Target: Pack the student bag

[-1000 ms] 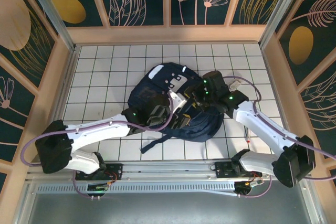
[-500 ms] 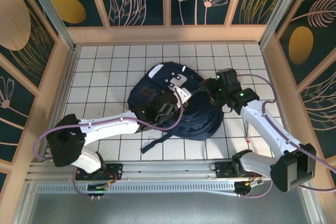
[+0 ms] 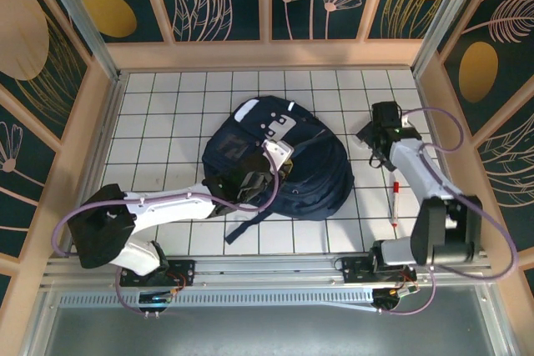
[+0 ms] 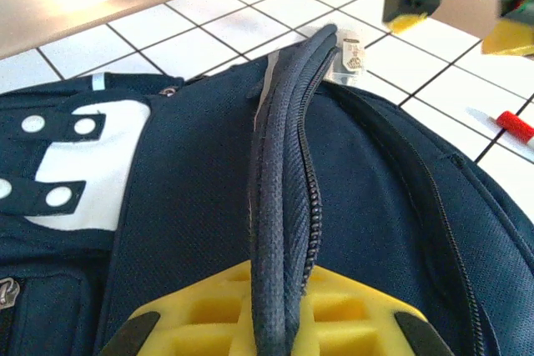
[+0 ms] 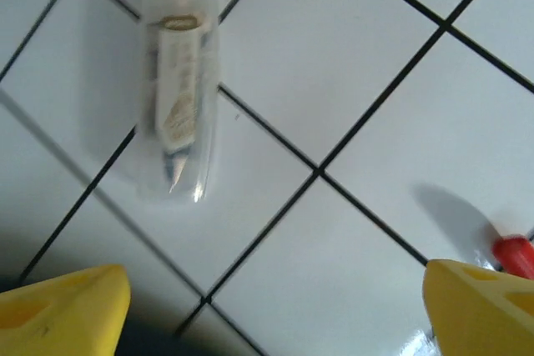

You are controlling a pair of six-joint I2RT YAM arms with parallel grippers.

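Observation:
The student bag (image 3: 292, 168), navy with white patches, lies in the middle of the tiled table. My left gripper (image 3: 257, 179) is at its near-left side. In the left wrist view its yellow fingers (image 4: 192, 318) are shut on a raised fold of the bag's zipper edge (image 4: 279, 206). My right gripper (image 3: 377, 134) hangs open over bare tiles to the right of the bag, with nothing between its fingertips (image 5: 62, 306). A small clear plastic case (image 5: 178, 81) with a label lies on the tiles just ahead of it.
A pen with a red cap (image 3: 395, 203) lies on the tiles at the right, and its cap (image 5: 513, 253) shows beside my right finger. The clear case (image 4: 350, 54) sits just to the right of the bag. Patterned walls close in the table.
The left gripper has shut on the bag's zipper edge. The right gripper has opened, pulled off the bag and swung right and away, over the tiles.

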